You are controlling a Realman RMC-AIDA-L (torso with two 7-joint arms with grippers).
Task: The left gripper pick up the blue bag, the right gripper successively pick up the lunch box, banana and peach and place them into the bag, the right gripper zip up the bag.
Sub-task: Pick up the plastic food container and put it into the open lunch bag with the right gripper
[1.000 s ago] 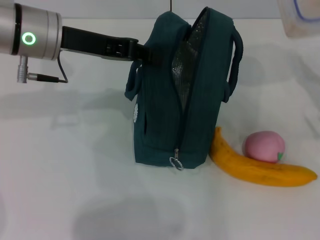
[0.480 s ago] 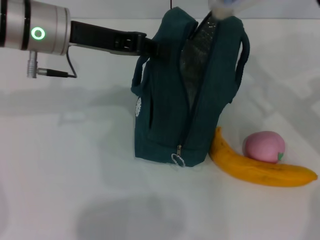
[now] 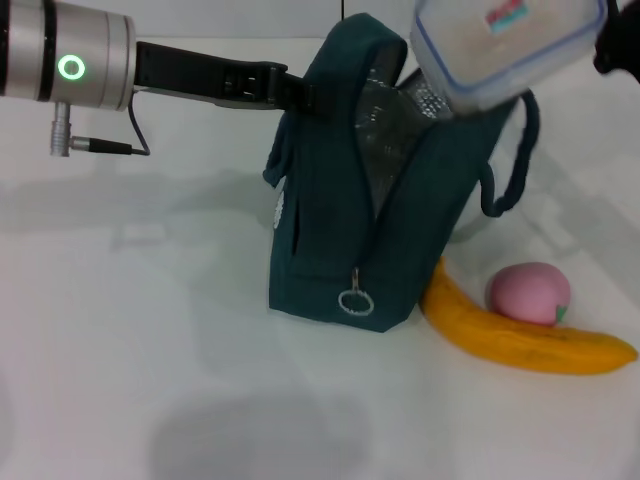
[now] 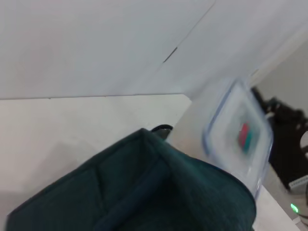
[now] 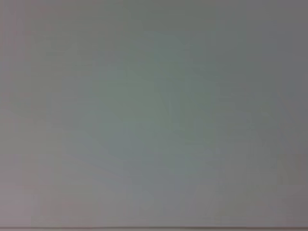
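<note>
Reaching left hand (image 3: 296, 95) gripping bag (image 3: 340, 210)

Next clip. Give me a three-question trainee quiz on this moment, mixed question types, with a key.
1. True or false: the lunch box is fully inside the blue bag.
2. Which end effector holds the bag's top edge? A) left B) right
3. Fill in: the peach rests on the table beside the ____.

Key:
1. False. It is tilted over the bag's open top.
2. A. The left end effector grips that edge.
3. Banana. The right end effector is only at the head view's edge.
</note>
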